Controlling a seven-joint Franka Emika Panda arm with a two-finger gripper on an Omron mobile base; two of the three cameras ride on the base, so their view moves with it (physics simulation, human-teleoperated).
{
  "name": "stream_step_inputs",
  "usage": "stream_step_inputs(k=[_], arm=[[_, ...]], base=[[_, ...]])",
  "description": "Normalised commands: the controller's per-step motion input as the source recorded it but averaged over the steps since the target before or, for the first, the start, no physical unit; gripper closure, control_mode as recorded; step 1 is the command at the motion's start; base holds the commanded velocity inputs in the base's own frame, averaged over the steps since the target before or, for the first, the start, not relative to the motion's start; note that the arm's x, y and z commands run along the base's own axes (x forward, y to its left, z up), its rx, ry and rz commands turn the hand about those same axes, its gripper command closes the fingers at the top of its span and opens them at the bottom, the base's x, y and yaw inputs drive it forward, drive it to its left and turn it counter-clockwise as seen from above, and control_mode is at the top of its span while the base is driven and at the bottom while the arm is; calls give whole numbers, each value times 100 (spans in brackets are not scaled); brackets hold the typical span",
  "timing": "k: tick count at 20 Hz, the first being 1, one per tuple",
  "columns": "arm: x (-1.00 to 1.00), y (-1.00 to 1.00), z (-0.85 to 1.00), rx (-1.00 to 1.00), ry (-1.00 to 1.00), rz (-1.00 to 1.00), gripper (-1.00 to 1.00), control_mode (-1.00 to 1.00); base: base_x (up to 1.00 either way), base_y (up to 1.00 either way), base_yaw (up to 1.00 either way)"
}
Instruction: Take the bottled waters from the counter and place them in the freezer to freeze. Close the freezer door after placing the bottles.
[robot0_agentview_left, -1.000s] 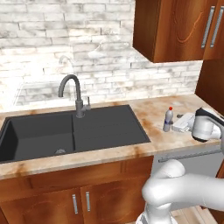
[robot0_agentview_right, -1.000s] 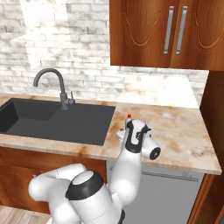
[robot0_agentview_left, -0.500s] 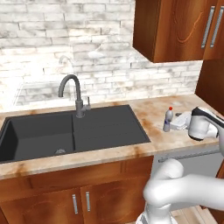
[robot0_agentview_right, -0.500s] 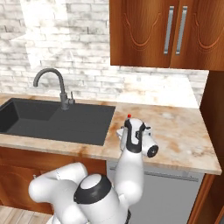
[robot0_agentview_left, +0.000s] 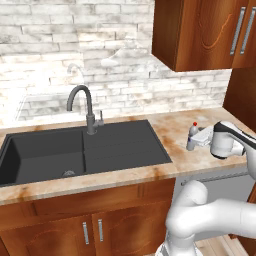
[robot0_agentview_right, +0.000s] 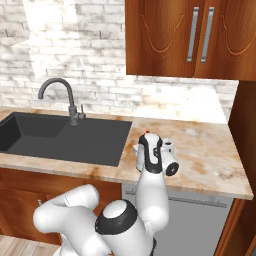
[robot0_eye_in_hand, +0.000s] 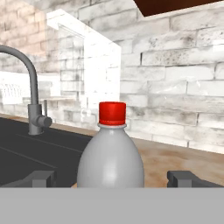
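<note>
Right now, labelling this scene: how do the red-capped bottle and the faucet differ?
The red-capped bottle is pale grey and rounded; the faucet is dark and arched. The bottle stands on the counter between open fingers; the faucet rises behind the sink. Both stand upright.

white brick wall (robot0_agentview_left: 60, 45), wooden wall cabinets (robot0_agentview_right: 200, 37)

My arm (robot0_agentview_right: 150, 200) is glossy white, built of fat rounded segments — smooth shells with no cables or screws that I can make out. Dark bands ring the joints, and a black cap sits on the shoulder link nearest the base cameras. My wrist ends in a white barrel with a dark circular face. My fingertips (robot0_eye_in_hand: 41, 178) are small, blocky, dark grey — plain, unmarked.
</note>
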Motion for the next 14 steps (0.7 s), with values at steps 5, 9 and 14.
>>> stream_step_inputs(k=[5, 9, 14], arm=[[18, 0, 0, 0, 2, 0, -100, -100], [2, 0, 0, 0, 1, 0, -100, -100], [0, 0, 0, 0, 0, 0, -100, -100]], base=[[0, 0, 0], [0, 0, 0], [0, 0, 0]])
